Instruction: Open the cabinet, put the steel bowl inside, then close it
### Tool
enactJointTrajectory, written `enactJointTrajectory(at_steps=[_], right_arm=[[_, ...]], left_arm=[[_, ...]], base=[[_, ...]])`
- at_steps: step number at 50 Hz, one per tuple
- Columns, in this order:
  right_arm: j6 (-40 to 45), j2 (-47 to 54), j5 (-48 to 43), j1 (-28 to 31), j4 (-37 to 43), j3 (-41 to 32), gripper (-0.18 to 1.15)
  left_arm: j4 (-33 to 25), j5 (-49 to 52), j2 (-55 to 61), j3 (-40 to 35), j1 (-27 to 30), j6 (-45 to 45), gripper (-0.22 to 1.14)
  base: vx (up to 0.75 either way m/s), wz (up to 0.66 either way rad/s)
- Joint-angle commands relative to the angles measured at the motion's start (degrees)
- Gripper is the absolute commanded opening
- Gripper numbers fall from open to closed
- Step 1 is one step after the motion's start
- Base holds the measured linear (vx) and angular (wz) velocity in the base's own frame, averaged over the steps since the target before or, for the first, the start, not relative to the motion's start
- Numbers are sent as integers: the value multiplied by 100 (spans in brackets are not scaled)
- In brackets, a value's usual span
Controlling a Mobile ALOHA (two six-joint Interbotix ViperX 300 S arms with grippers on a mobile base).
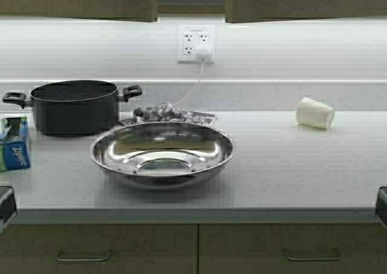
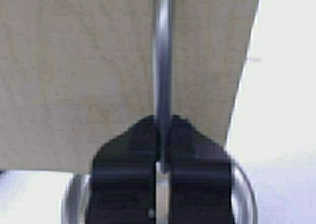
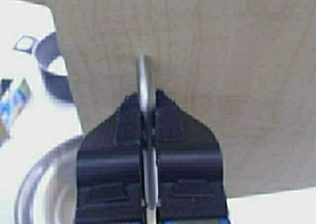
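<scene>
The steel bowl [image 1: 162, 153] sits on the counter, front centre. Above it, the bottom edges of the cabinet's left door [image 1: 78, 2] and right door [image 1: 308, 2] show with a gap between them. Neither gripper shows in the high view. In the left wrist view my left gripper [image 2: 163, 122] is shut on the left door's metal handle [image 2: 162, 51]. In the right wrist view my right gripper [image 3: 147, 103] is shut on the right door's handle [image 3: 143, 78]. The bowl's rim shows below both doors, in the left wrist view [image 2: 247, 194] and the right wrist view [image 3: 39, 174].
A black two-handled pot [image 1: 74, 104] stands back left, with a Ziploc box [image 1: 13, 144] beside it. A foil tray [image 1: 169, 114] lies behind the bowl. A white cup [image 1: 314, 112] lies on its side at the right. A plugged wall outlet [image 1: 195, 43] is on the backsplash.
</scene>
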Motion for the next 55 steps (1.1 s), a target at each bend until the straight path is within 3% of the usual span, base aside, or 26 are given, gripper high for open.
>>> enactJointTrajectory(at_steps=[1, 6, 9, 12, 13, 16, 18, 20, 23, 30, 34, 37, 39, 41, 44, 47, 51, 55], right_arm=[[44, -44, 246, -826, -167, -35, 6], [114, -26, 325, -967, -229, -123, 12], [158, -88, 589, -993, -272, -105, 28], [193, -211, 1046, -1072, -343, -97, 56], [211, -281, 1230, -1134, -352, -79, 72], [299, -501, 1538, -1274, -378, 9, 99], [387, -659, 1617, -1371, -396, 88, 109], [448, -817, 1688, -1494, -422, 185, 109], [536, -1090, 1846, -1626, -580, 308, 104], [765, -1784, 2733, -1714, -1099, 475, 91], [1195, -2136, 3375, -1705, -1107, 483, 73], [1582, -2312, 3709, -1688, -1107, 483, 50], [1758, -2382, 3753, -1635, -1107, 475, 31], [1828, -2399, 3691, -1547, -1116, 466, 12], [1767, -2347, 3393, -1354, -1116, 448, -7], [1688, -2197, 2927, -1063, -1116, 387, -3], [1635, -1872, 2558, -615, -1125, 272, 9], [1600, -1415, 2224, -185, -1178, 132, 8]], left_arm=[[132, -18, -229, -97, 642, 9, 3], [185, -114, -220, -79, 721, 97, 7], [352, -9, -229, -44, 721, 79, 19], [527, 193, -281, 0, 721, 70, 43], [563, 264, -316, 9, 721, 26, 52], [571, 396, -466, 97, 721, -70, 84], [563, 413, -606, 202, 721, -141, 104], [563, 413, -773, 352, 721, -193, 112], [571, 439, -1081, 554, 721, -229, 106], [563, 1125, -1986, 826, 721, -290, 71], [554, 1828, -2426, 773, 721, -308, 31], [483, 2224, -2733, 756, 694, -316, -3], [404, 2276, -2892, 756, 659, -360, -16], [272, 2268, -2971, 738, 598, -404, -14], [158, 2188, -2971, 694, 448, -475, 0], [149, 1978, -2813, 650, 272, -510, 10], [132, 1573, -2364, 589, -35, -554, 6], [141, 1028, -1793, 492, -387, -580, 2]], base=[[-16, 3], [-15, 3], [-14, 4], [-13, 5], [-13, 6], [-12, 4], [-12, 1], [-11, 0], [-11, -1], [-10, 1], [-9, 2], [-8, 1], [-6, -4], [-5, -8], [-4, -10], [-5, -10], [-7, -5], [-8, -3]])
